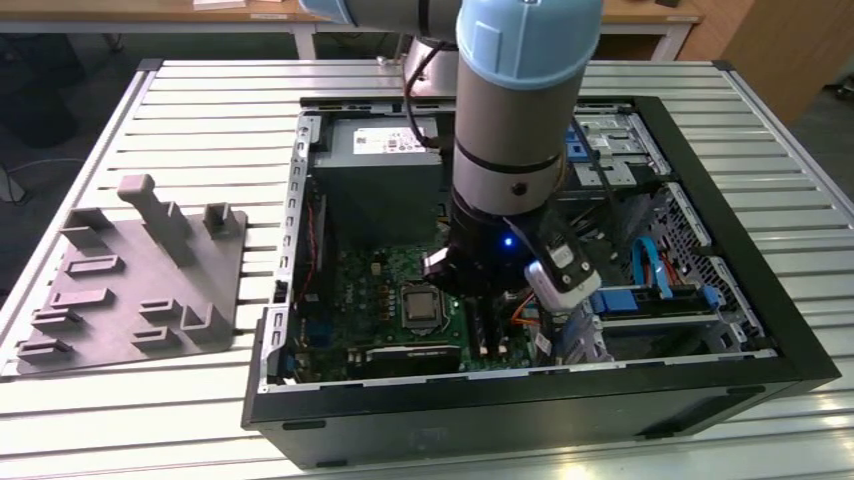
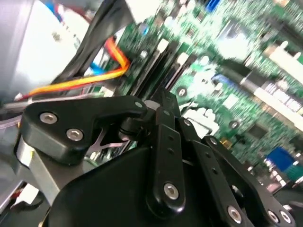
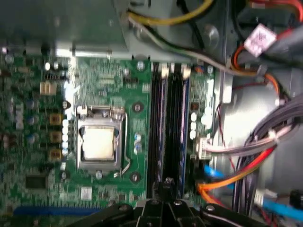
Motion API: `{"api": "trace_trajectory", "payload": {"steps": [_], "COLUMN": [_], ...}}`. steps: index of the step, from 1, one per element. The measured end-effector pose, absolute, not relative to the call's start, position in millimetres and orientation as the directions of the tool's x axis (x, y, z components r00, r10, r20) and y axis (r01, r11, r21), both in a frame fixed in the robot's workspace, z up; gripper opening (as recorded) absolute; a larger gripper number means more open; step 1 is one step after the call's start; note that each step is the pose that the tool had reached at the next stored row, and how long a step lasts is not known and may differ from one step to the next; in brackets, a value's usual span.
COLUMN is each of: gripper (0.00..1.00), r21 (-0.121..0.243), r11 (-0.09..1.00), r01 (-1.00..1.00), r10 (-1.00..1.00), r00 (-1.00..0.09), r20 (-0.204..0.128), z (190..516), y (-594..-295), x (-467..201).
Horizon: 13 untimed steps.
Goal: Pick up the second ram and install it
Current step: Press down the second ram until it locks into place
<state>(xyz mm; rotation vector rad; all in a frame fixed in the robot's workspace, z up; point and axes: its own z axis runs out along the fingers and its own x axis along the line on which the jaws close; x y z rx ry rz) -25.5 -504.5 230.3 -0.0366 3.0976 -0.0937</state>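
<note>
Second ram is appearing, as far as I can judge, as the dark strip lying along the black slots just ahead of the tool; whether it is seated or merely resting there I cannot tell. I can tell that the tool is clenched, in the second wrist view. The tool is hanging low inside the case, over the slot bank on the green motherboard.

Pressing with the stick slightly skewed is risking a jammed edge or a half-closed latch. Orange cables are running just beside the slots and are threatening to snag the linkage. Farther off, the grey tray is sitting by the desk's edge on the exterior view's left.
</note>
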Motion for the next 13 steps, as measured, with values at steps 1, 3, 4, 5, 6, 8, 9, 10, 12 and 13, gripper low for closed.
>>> {"api": "trace_trajectory", "payload": {"steps": [1,3,4,5,6,8,9,10,12,13], "gripper": [0.10,0.10,0.10,0.10,0.10,0.10,0.10,0.10,0.10,0.10], "r21": [-0.062,-0.063,-0.063,-0.063,-0.063,-0.063,-0.063,-0.063,-0.063,-0.063], "r11": [0.998,0.998,0.998,0.998,0.998,0.998,0.998,0.998,0.998,0.998], "r01": [-0.022,-0.022,-0.022,-0.022,-0.022,-0.022,-0.022,-0.022,-0.022,-0.022], "r10": [-0.025,-0.025,-0.025,-0.025,-0.025,-0.025,-0.025,-0.025,-0.025,-0.025], "r00": [-0.999,-0.999,-0.999,-0.999,-0.999,-0.999,-0.999,-0.999,-0.999,-0.999], "r20": [-0.042,-0.042,-0.042,-0.042,-0.042,-0.042,-0.042,-0.042,-0.042,-0.042], "z": [230.3,230.3,230.3,230.3,230.5,234.3,238.6,243.1,252.1,256.6], "y": [-500.0,-491.0,-486.5,-482.5,-479.7,-477.3,-477.1,-477.0,-476.9,-476.9], "x": [-25.5,-25.5,-25.5,-25.5,-25.5,-25.4,-25.4,-25.4,-25.5,-25.5]}}
